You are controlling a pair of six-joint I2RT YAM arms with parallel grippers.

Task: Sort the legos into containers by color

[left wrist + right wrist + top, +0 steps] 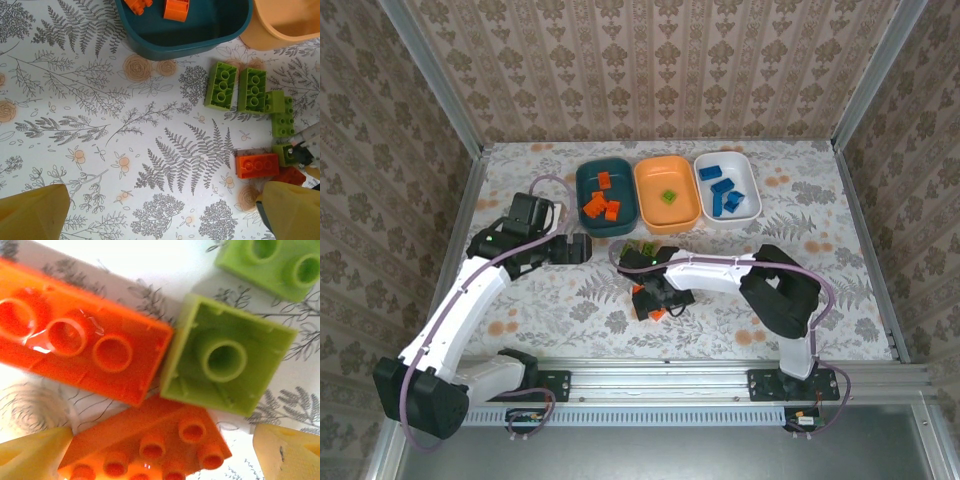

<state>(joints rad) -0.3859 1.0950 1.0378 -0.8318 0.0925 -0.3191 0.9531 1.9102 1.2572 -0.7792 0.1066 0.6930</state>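
Three containers stand in a row at the back: a teal bin (582, 180) with several orange legos, an orange bin (645, 200) with one green lego (668, 196), and a white bin (748, 172) with blue legos (723, 190). My right gripper (655, 302) points down at a cluster on the table. Its jaws are open (160, 460) around a studs-up orange lego (150, 440), beside an upturned orange lego (75, 340) and an upturned green lego (227, 357). My left gripper (584, 248) is open (160, 215) over bare cloth, left of an orange lego (257, 165).
Several loose green legos (220, 85) lie just in front of the teal bin (185, 42) and orange bin (280, 30). The table has a fern-patterned cloth (560, 300) and is bounded by patterned walls and a metal rail (660, 375) at the near edge.
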